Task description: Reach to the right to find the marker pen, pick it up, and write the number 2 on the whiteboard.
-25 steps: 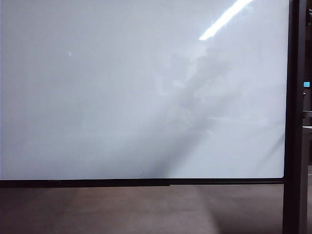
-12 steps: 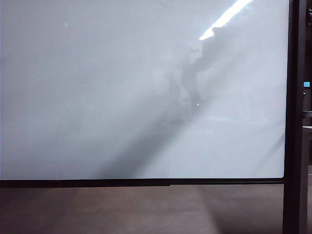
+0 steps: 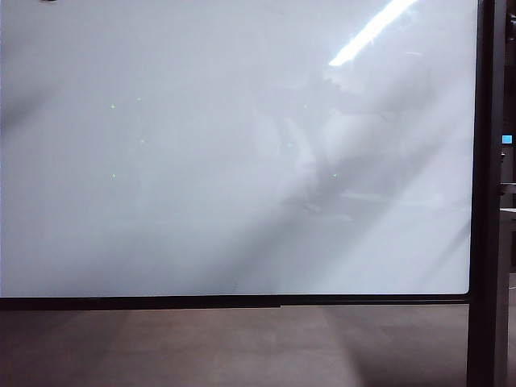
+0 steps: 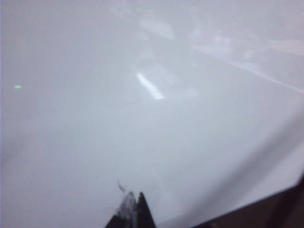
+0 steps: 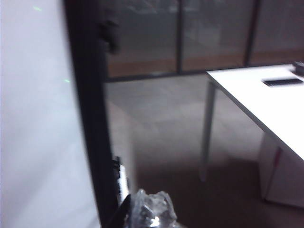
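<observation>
Trouble may start nearest the cameras. The left gripper [image 4: 135, 213] shows two dark fingertips pressed together with nothing between them, close before the large glossy white whiteboard [image 4: 142, 133]. The right gripper [image 5: 149, 211], wrapped in crinkled clear film, is closed too and holds nothing. Just beyond it, a thin pale stick with a dark end [image 5: 121, 179] lies against the black upright post [image 5: 88, 95]. I judge it is the marker pen, but blur makes this unsure. With closed jaws the right gripper would only push the pen away or knock the post, so it must open first. No number 2 is on the board. Farther right stands a flat white table [image 5: 266, 104], well apart.
</observation>
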You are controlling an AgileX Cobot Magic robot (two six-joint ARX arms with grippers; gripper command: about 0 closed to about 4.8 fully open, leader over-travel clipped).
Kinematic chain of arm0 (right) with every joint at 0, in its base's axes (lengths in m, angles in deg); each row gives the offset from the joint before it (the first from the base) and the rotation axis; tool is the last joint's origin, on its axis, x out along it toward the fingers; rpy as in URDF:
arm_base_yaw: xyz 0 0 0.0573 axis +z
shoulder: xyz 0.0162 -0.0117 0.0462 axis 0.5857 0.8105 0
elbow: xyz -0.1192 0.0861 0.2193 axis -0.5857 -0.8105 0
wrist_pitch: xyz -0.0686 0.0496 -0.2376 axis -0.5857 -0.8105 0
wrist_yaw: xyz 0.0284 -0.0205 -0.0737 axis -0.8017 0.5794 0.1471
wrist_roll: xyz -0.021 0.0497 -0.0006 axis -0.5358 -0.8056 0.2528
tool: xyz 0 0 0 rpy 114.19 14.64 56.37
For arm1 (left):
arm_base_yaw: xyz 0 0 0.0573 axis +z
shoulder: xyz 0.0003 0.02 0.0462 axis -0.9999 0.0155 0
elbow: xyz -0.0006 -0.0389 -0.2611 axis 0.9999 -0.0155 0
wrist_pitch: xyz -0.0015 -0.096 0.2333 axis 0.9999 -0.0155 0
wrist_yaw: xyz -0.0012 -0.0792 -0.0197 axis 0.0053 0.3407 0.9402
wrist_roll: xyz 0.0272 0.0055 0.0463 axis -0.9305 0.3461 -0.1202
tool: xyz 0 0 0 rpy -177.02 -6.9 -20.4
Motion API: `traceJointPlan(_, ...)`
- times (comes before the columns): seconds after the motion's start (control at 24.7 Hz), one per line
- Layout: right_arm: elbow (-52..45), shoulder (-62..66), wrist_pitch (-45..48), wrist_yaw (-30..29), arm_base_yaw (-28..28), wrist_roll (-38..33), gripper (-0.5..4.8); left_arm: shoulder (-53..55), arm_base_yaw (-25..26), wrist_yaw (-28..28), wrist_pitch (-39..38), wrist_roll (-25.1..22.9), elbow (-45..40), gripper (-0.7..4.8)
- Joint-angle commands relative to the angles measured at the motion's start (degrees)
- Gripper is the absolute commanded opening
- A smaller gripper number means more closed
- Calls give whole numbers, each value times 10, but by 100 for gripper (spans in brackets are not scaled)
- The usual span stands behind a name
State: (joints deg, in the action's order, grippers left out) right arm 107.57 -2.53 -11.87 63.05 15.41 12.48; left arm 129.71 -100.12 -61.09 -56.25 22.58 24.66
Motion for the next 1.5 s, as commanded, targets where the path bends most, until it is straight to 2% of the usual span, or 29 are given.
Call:
traceJointPlan(0.04, 4, 28, 37, -19, -20, 23, -5, 5, -27, 58, -4, -4, 12, -5)
traceJointPlan(0.12, 4, 54, 52, -40, -27, 30, -5, 16, -56, 60, -59, -11, 41, -5)
traceJointPlan(0.24, 4, 81, 56, -46, -27, 33, -5, 26, -66, 77, -123, -26, 78, -5)
traceJointPlan(0.32, 4, 99, 56, -65, -27, 41, -5, 30, -67, 74, -123, -26, 89, -5)
traceJointPlan(0.44, 2, 137, 71, -123, -26, 64, -5, 30, -67, 75, -118, -26, 89, -5)
traceJointPlan(0.53, 2, 169, 92, -137, -26, 65, -5, 30, -67, 75, -118, -26, 89, -5)
traceJointPlan(0.89, -6, 279, 230, -84, 25, 73, -5, 32, -67, 70, -80, -26, 89, -5)
traceJointPlan(1.01, -54, 283, 293, -55, 42, 62, -5, 37, -67, 67, -76, -26, 89, -5)
traceJointPlan(1.21, -127, 287, 379, -40, 42, 42, -4, 45, -67, 68, -77, -26, 89, -5)
traceJointPlan(1.25, -127, 291, 377, -33, 42, 42, 53, 45, -67, 68, -77, -26, 89, -5)
traceJointPlan(1.29, -126, 293, 373, -32, 44, 42, 229, 45, -67, 68, -77, -26, 89, -5)
traceJointPlan(1.33, -126, 299, 373, -32, 45, 42, 479, 45, -67, 68, -77, -26, 89, -5)
traceJointPlan(1.5, -125, 325, 392, -30, 45, 42, 479, 46, -67, 71, -77, -26, 89, -5)
